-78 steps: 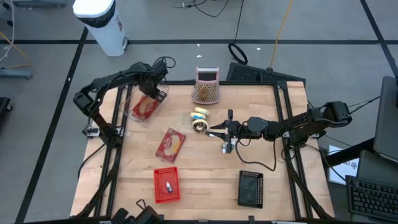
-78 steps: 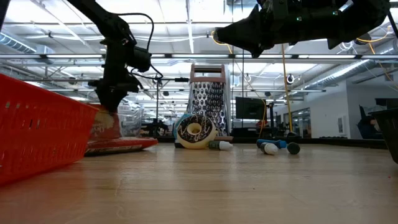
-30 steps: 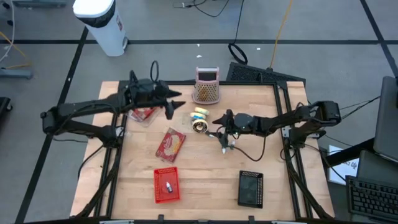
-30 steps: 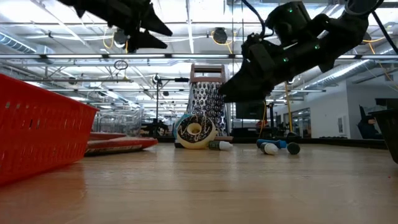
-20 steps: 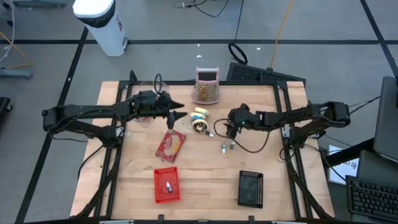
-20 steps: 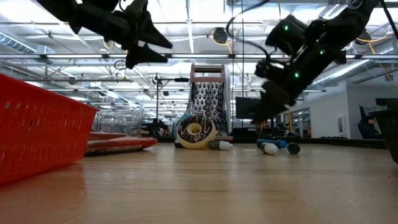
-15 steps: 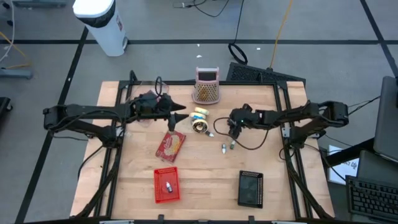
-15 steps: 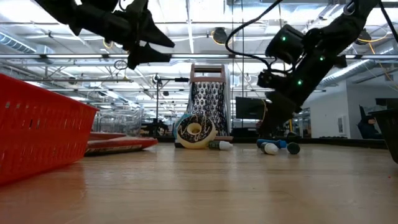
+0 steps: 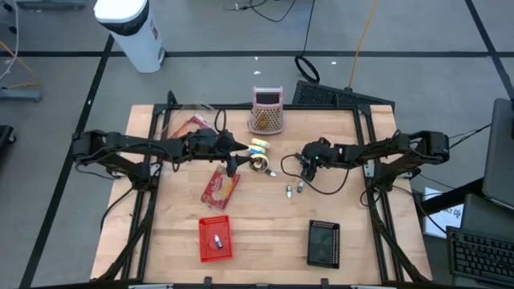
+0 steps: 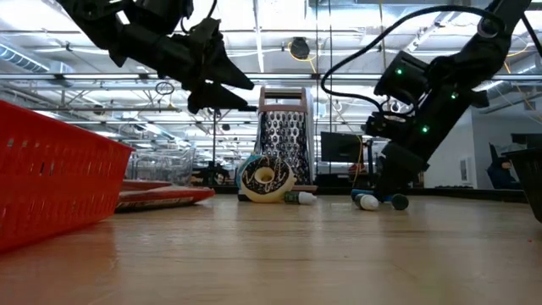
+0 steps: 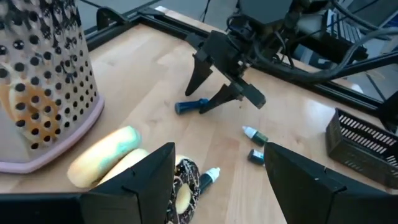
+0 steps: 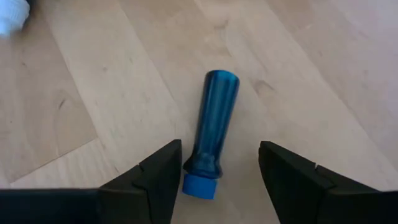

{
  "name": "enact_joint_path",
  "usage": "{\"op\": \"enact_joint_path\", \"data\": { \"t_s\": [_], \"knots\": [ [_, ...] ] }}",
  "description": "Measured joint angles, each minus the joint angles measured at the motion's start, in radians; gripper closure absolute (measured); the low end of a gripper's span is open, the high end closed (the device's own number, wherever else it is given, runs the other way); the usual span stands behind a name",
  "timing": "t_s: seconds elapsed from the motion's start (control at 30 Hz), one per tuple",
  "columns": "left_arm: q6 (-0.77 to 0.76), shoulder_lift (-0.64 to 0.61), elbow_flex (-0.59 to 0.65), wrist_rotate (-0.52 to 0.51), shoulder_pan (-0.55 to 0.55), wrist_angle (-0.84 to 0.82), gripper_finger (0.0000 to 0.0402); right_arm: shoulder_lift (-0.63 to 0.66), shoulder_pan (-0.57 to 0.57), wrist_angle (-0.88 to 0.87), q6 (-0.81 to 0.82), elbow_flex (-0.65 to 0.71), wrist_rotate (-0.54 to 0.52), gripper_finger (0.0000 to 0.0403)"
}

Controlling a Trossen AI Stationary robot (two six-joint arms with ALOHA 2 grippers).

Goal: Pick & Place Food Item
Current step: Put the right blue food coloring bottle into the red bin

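Over the last couple of seconds both arms have shifted. The left arm has swung away from the clear plastic container (image 9: 183, 128) at the far left corner of the wooden desk (image 9: 265, 233) and reached towards the middle, so that the left hand (image 9: 234, 156) now hangs above the desk just left of the chocolate-glazed ring doughnut (image 9: 257, 164). The right arm has pulled back to the right, away from the doughnut, and dropped low; the right hand (image 9: 304, 166) now points down at a small blue cylindrical bottle (image 12: 210, 134) lying on its side.

As a judgement, the left arm is now the one lining up on the food, while the right arm has turned to something that is not food at all.

The left hand's two fingers (image 11: 311, 180) stand apart and hold nothing; in its wrist view the doughnut (image 11: 181, 186) lies between and just ahead of them, beside a yellow-green banana-shaped toy (image 11: 102, 155) and the pink-handled perforated metal grater (image 11: 37, 81). The arm stretches nearly level across the desk, the hand tipped slightly down.

The right hand's fingers have opened partway, straddling the blue bottle without gripping it, as far as the wrist view shows. The doughnut itself rests on the desk, untouched.
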State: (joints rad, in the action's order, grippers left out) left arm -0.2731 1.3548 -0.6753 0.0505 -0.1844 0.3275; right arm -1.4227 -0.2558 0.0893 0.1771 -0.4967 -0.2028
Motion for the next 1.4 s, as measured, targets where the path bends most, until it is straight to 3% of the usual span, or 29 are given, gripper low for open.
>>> {"op": "enact_joint_path", "data": {
  "t_s": [0.63,0.77,0.93,1.17,1.4],
  "knots": [
    [-0.029,0.016,0.0,0.001,0.006,0.068,0.0156,-0.002,0.002,0.203,0.002,0.081,0.053,0.0337],
    [-0.029,0.016,0.0,0.001,0.013,0.07,0.0156,0.013,0.003,0.287,0.002,0.081,0.086,0.033],
    [0.021,0.016,0.0,0.001,0.049,0.12,0.0155,0.052,0.005,0.408,0.03,0.081,0.221,0.0317],
    [0.069,0.085,-0.002,0.0,0.11,0.32,0.0156,0.109,0.079,0.664,0.043,0.08,0.361,0.0335],
    [0.069,0.207,-0.005,-0.003,0.125,0.534,0.0156,0.121,0.189,0.879,-0.001,0.08,0.364,0.0327]
  ]
}}
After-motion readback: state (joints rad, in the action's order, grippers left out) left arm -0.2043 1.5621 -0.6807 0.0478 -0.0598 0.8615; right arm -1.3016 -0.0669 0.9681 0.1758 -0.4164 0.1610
